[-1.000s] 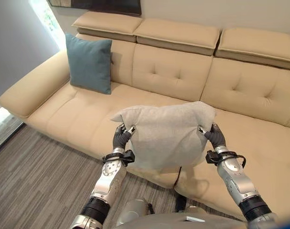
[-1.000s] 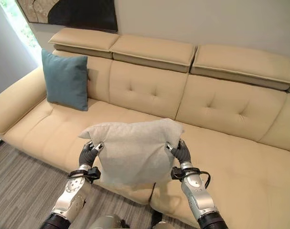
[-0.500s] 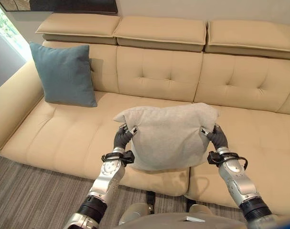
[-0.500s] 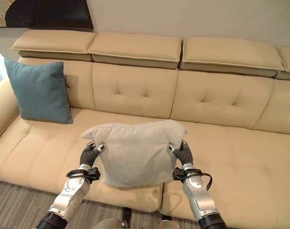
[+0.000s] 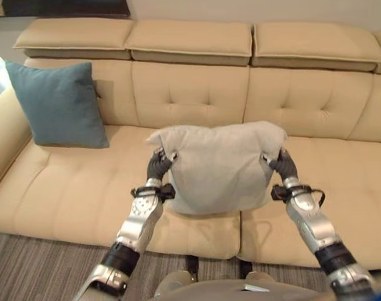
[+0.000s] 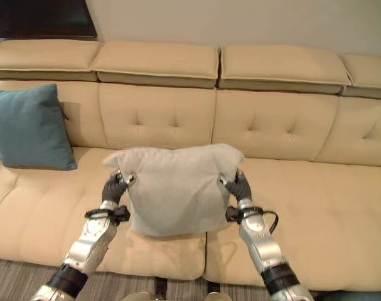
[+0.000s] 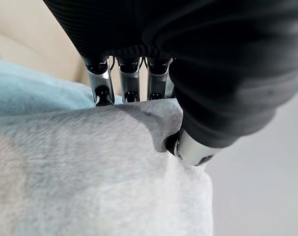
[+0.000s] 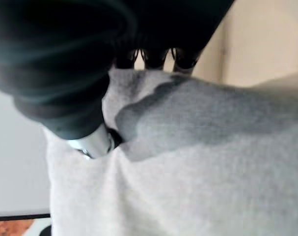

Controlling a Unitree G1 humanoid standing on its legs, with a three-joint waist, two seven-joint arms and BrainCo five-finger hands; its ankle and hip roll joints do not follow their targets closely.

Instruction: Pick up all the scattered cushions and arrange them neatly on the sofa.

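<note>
Both hands up: left hand (image 5: 157,166) and right hand (image 5: 283,164) pinch the grey cushion's (image 5: 218,166) top corners above the sofa (image 5: 71,188); teal cushion (image 5: 55,103) upright there.

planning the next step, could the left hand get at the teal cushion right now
Probably not. The left hand is pinching one corner of the grey cushion, the right hand the other, and the teal cushion stands well off by the sofa's end.

Two silver-grey arms with black bands at the forearms. Left hand (image 5: 157,165) and right hand (image 5: 283,164) under dark ribbed covers, with silver fingers (image 7: 102,81), dark-tipped, and black wrist clamps.
</note>
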